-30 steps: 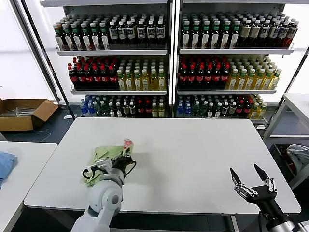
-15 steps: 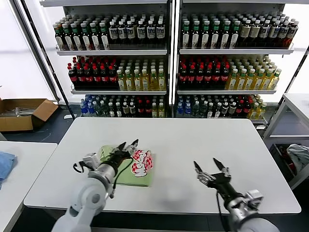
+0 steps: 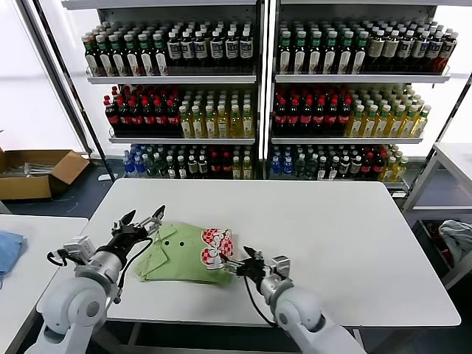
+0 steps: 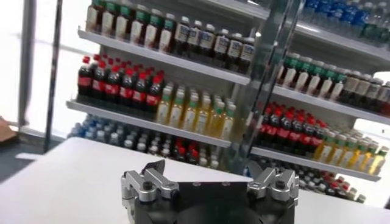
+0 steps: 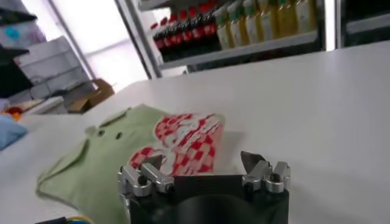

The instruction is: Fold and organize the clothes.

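The clothes, one light green polo shirt (image 3: 177, 258), lie folded on the white table (image 3: 332, 236), left of the middle. The collar with its two dark buttons faces left, and the red-and-white print (image 3: 216, 247) is on top at the right end. My left gripper (image 3: 146, 214) is open just off the shirt's collar end with nothing between its fingers; in the left wrist view the left gripper (image 4: 207, 173) faces only table and shelves. My right gripper (image 3: 243, 262) is open at the print's right edge. In the right wrist view the shirt (image 5: 100, 167) and print (image 5: 183, 140) lie just ahead of the right gripper (image 5: 201, 163).
Bottle shelves (image 3: 258, 96) stand behind the table. A second white table (image 3: 29, 295) at the left carries a blue cloth (image 3: 7, 251). A cardboard box (image 3: 37, 173) sits on the floor at far left. A pale grey cloth (image 3: 457, 240) lies at far right.
My left gripper opened, let go of the shirt and drew back to the left. The shirt now lies flat. My right arm swung from the front right corner over to the print's edge.
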`<act>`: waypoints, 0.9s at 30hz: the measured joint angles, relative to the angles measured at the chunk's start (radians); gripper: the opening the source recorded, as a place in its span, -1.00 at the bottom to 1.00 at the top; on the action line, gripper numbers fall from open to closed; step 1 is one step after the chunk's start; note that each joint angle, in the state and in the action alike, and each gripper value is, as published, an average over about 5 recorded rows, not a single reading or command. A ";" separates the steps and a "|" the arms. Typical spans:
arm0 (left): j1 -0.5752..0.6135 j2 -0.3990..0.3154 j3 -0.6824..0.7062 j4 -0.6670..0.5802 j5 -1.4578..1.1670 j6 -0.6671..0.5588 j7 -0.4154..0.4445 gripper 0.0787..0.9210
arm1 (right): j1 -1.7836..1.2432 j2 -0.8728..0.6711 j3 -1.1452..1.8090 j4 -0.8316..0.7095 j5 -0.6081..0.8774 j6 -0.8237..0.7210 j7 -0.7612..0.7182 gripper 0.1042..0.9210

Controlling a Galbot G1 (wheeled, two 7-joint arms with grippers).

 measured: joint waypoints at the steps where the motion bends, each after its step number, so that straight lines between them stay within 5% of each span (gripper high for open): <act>1: 0.007 0.001 -0.011 -0.003 0.002 0.000 0.003 0.77 | 0.018 0.006 -0.019 -0.019 0.003 -0.005 0.003 0.63; 11: 0.047 0.010 -0.079 -0.027 0.004 -0.001 0.016 0.77 | 0.112 0.026 -0.111 -0.105 0.016 -0.038 0.024 -0.03; 21: 0.054 0.014 -0.103 -0.023 0.002 -0.004 0.024 0.77 | 0.093 -0.061 -0.065 -0.017 -0.092 -0.067 -0.064 -0.73; 27: 0.056 0.004 -0.097 -0.022 0.001 -0.004 0.024 0.77 | 0.030 -0.187 0.039 0.052 -0.136 -0.062 -0.142 -0.84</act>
